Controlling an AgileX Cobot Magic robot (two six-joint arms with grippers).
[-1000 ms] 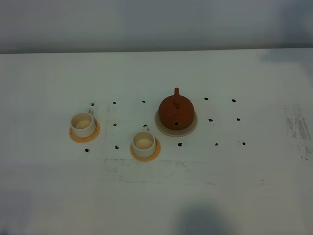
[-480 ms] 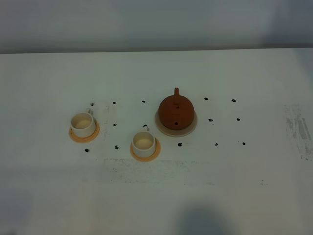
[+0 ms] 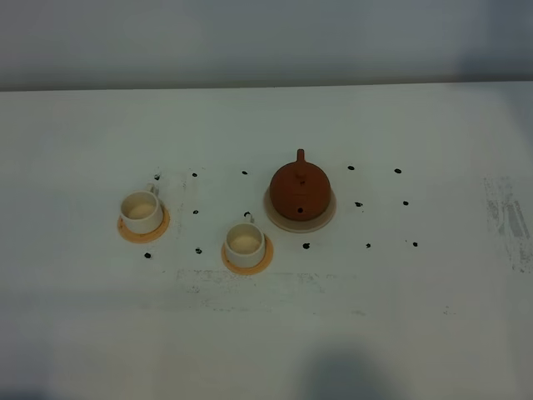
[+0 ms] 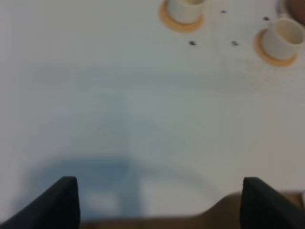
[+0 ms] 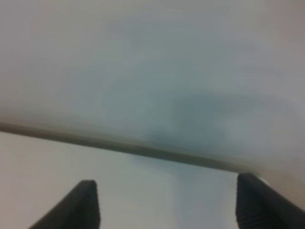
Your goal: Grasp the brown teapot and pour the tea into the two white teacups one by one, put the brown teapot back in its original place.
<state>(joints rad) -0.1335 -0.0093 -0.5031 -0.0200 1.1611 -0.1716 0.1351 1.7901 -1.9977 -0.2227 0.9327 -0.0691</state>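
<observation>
No change over the last second: nothing on the bench (image 3: 400,317) has shifted. The left cup (image 3: 141,211), centre-left, and the second cup (image 3: 245,244), lower centre, each sit on a coaster (image 3: 162,227). The teapot (image 3: 300,190) stands upright on its saucer (image 3: 331,214), right of centre. The left jaws are released and empty over bare bench. The right jaws are released and empty, with no teapot in their view. Judgement: teapot not grasped; cup contents cannot be told.

White table (image 3: 83,333); rows of black dots (image 3: 358,204); two orange-tan coasters (image 3: 136,237); grey scuffs (image 3: 508,217) at right; grey wall (image 3: 250,42) behind.
</observation>
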